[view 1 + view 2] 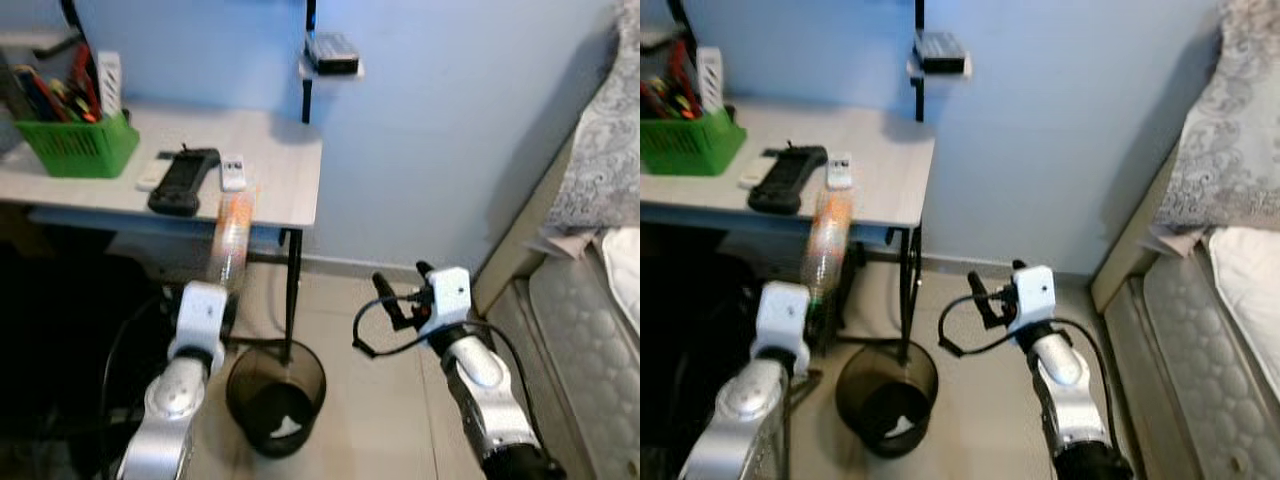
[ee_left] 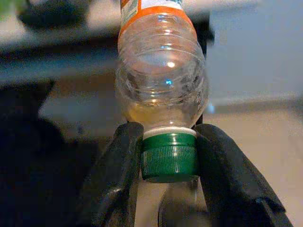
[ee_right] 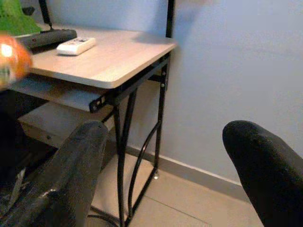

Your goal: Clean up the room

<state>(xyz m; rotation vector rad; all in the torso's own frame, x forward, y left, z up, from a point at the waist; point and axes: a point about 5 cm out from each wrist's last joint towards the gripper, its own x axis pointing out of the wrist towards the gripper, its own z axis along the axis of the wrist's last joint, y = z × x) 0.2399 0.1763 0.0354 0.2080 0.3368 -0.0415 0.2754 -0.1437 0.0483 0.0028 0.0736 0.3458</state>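
the left gripper [image 2: 169, 163] is clamped on a bottle [image 1: 233, 240], its two black fingers [image 2: 116, 179] pressing either side of the green cap [image 2: 169, 157]. the bottle is clear plastic with an orange label and a little yellowish liquid near the neck. seen from the head, it stands roughly upright with its cap end down in the gripper, just in front of the desk's front edge, at about 9 o'clock in the scene.

a black bin [image 1: 276, 396] sits on the tiled floor at about 6 o'clock, beside the desk's black leg, just to the right of the left arm. something pale lies in its bottom. the bottle is above and to the left of the bin, not over its mouth.

the right gripper [image 1: 400, 286] hangs in the air at about 5 o'clock, well apart from the bottle and the bin, with its fingers [image 3: 71, 175] spread and nothing between them. they face the desk leg and the blue wall.

on the desk [image 1: 285, 170], at about 10 o'clock, are a green basket [image 1: 76, 142] of pens, a black controller [image 1: 183, 180] and a white remote [image 1: 233, 172] just beside it. a small shelf [image 1: 331, 55] on the wall at 12 o'clock holds a dark flat thing. a bed [image 1: 590, 240] runs along the side at 3 o'clock.
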